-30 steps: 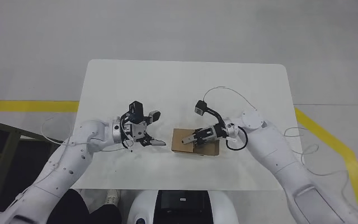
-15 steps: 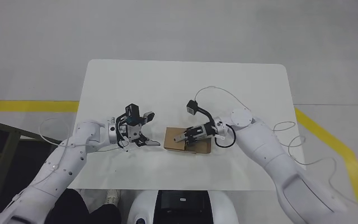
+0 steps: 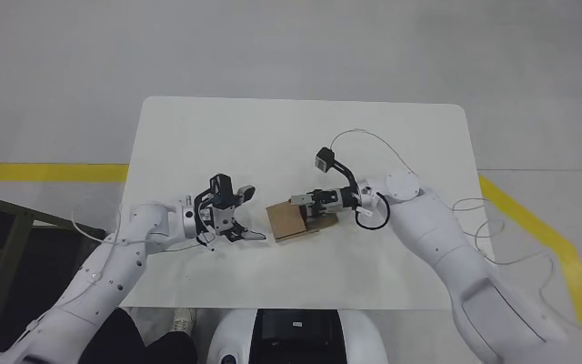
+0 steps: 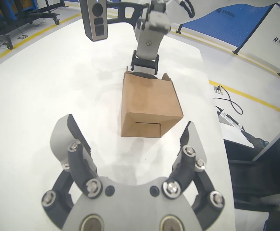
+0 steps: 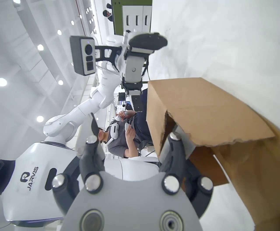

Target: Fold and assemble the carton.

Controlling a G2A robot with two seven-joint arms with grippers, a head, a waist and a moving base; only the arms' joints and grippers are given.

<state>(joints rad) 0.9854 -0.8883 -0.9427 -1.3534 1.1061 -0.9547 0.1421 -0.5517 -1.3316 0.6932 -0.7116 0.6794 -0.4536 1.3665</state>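
While left gripper (image 4: 128, 122) hangs wide open, empty, near the carton (image 3: 293, 221), right gripper (image 5: 133, 129) is spread, one finger inside it.

Your tally, quick:
- carton (image 3: 293, 220): one, brown, single piece.
- table (image 3: 200, 127): one, white.
- arms (image 3: 118, 264): two, white.
- Grippers: two. Log left gripper (image 4: 129, 119) and right gripper (image 5: 133, 131).
- fingers (image 4: 72, 135): two per gripper, four total.
- camera modules (image 4: 94, 19): two, one on each wrist; you see each from opposite wrist view.
- yellow floor stripes (image 3: 64, 171): two, one either side of table.
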